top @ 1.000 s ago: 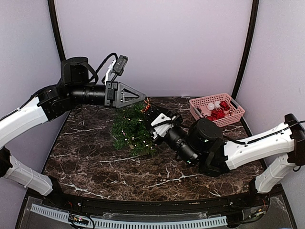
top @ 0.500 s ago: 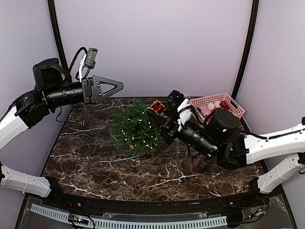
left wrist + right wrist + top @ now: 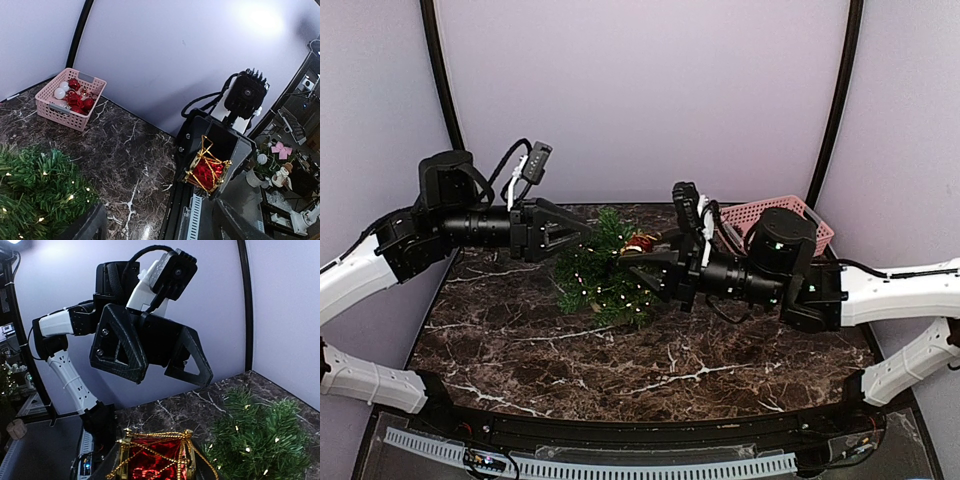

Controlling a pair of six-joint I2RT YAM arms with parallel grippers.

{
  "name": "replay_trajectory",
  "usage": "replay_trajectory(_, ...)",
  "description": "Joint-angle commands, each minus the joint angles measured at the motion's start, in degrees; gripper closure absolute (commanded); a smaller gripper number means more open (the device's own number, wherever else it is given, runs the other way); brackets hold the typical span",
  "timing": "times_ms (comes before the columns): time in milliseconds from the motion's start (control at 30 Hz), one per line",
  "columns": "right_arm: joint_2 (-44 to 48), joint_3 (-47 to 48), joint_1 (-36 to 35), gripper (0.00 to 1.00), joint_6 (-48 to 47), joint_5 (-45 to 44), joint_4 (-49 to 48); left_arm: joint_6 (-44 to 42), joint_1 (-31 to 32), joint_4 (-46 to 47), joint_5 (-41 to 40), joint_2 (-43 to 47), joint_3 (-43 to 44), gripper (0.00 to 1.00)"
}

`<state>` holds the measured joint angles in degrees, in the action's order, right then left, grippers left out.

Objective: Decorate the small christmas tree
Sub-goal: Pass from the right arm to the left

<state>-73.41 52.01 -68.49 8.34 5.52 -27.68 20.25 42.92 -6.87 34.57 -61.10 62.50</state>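
1. Top external view: small christmas tree on the dark marble table, toward the middle back, tiny white lights lit among the needles.
2. Between both grippers: left gripper at the tree's upper left edge, right gripper in the air, clear of the tree.
3. Left gripper empty, fingers spread wide; seen plainly from the right wrist, where it hangs above and to the left of the branches, clear of them.
4. Right gripper pinching a red drum ornament wrapped in gold cord, held in the air, clear of the tree's branches.
5. From the left wrist: same ornament clamped between the right gripper's black fingers, tree low at the left edge of that view.
6. From the right wrist: ornament at the bottom, just beside the green branches.
7. Farther out: pink basket of red and white baubles at the back right corner of the table, well apart from the tree.
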Motion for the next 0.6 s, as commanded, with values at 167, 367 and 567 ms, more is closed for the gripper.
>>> replay_trajectory(167, -5.67, 5.78, 1.85, 0.65, 10.69, 18.65, 4.99, -2.56, 1.08, 3.38, 9.78, -2.66, -1.16, 0.25)
replay_trajectory(367, -8.74, 9.39, 1.79, 0.65, 10.12, 23.14, 8.7, -1.21, 2.79, 4.06, 13.52, -5.24, -0.3, 0.31)
replay_trajectory(567, -10.05, 11.41, 1.71, 0.65, 8.62, 24.54, 12.16, -1.93, 3.97, 1.11, 15.49, -7.6, 1.23, 0.54)
